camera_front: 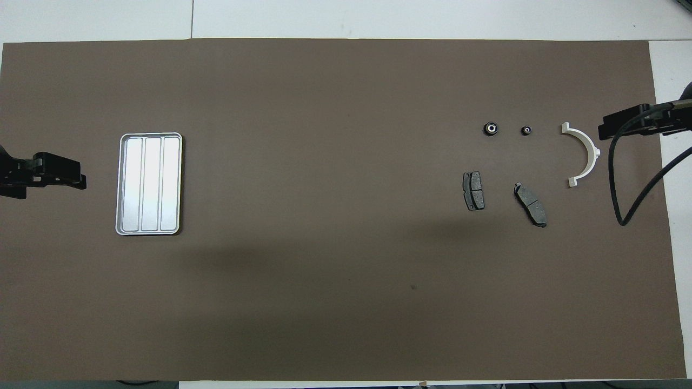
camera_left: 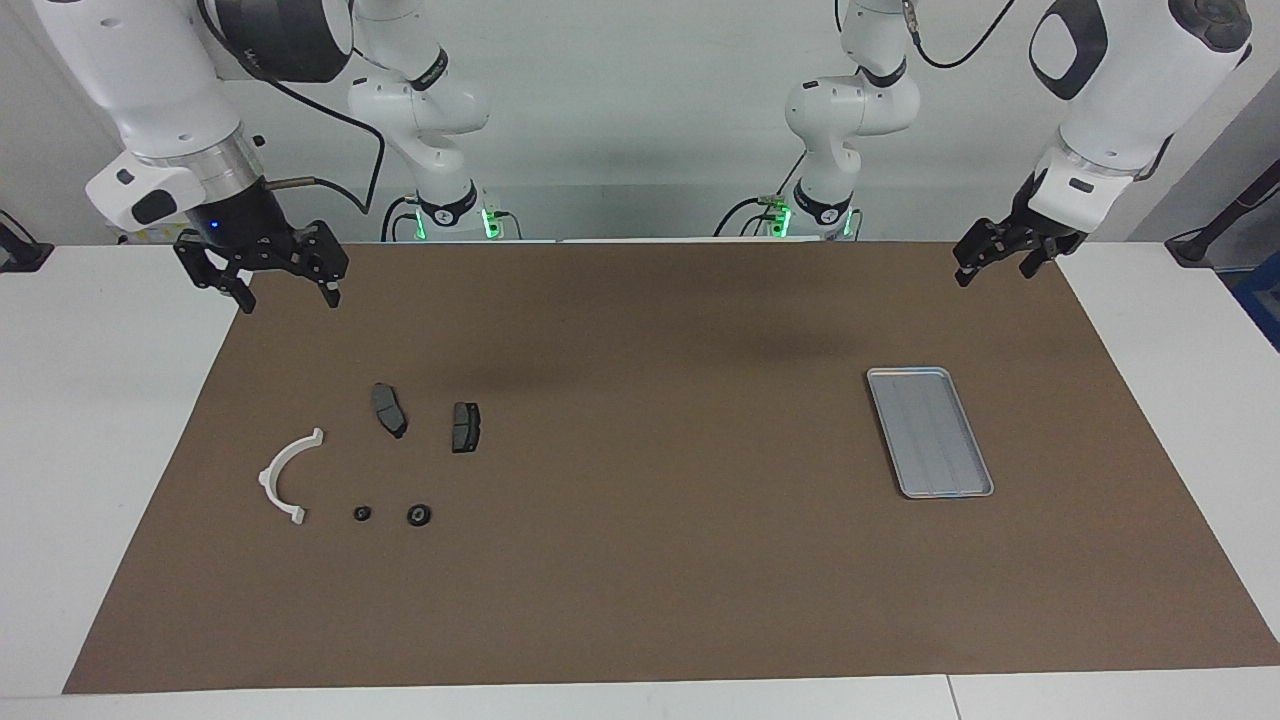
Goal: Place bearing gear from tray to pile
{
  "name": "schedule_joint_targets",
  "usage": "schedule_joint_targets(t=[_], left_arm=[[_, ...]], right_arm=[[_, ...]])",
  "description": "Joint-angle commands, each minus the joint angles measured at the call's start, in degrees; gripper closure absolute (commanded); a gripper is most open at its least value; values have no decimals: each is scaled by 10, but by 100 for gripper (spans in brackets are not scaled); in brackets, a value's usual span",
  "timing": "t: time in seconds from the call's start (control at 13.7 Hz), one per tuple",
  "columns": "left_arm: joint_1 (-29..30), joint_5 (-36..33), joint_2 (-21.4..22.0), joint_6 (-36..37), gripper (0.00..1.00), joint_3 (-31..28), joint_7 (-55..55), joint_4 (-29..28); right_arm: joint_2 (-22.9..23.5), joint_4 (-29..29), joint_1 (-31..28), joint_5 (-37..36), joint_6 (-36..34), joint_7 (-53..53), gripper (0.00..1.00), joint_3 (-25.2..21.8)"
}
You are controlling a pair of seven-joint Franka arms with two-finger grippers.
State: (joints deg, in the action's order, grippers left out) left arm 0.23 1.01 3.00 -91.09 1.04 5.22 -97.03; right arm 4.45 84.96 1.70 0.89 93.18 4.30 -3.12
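The silver ribbed tray (camera_left: 906,372) lies toward the left arm's end of the table with nothing in it; it also shows in the overhead view (camera_front: 150,134). The pile lies toward the right arm's end: a white half-ring bracket (camera_left: 281,477), two dark brake pads (camera_left: 389,410) (camera_left: 465,427), and two small dark round bearing parts (camera_left: 419,515) (camera_left: 362,514) lying farther from the robots than the pads. My right gripper (camera_left: 286,294) hangs open and empty over the mat's edge near the pile. My left gripper (camera_left: 992,270) hangs open and empty over the mat's edge near the tray.
A brown mat (camera_left: 640,560) covers most of the white table. In the overhead view the right gripper (camera_front: 601,129) with its black cable (camera_front: 616,183) sits beside the bracket (camera_front: 586,156), and the left gripper (camera_front: 82,180) sits beside the tray.
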Motion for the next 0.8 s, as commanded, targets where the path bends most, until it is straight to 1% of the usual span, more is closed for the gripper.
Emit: schedule_joint_targets(t=[0.0,0.73], left_arm=[[-5,5,8,10,0,-5,-1,-2],[-5,5,7,10,0,-5,-1,-2]], right_arm=[[6,-7,4,-5,-6,-4,0,-3],[6,-7,1,-6,-7,-3,0,-3]])
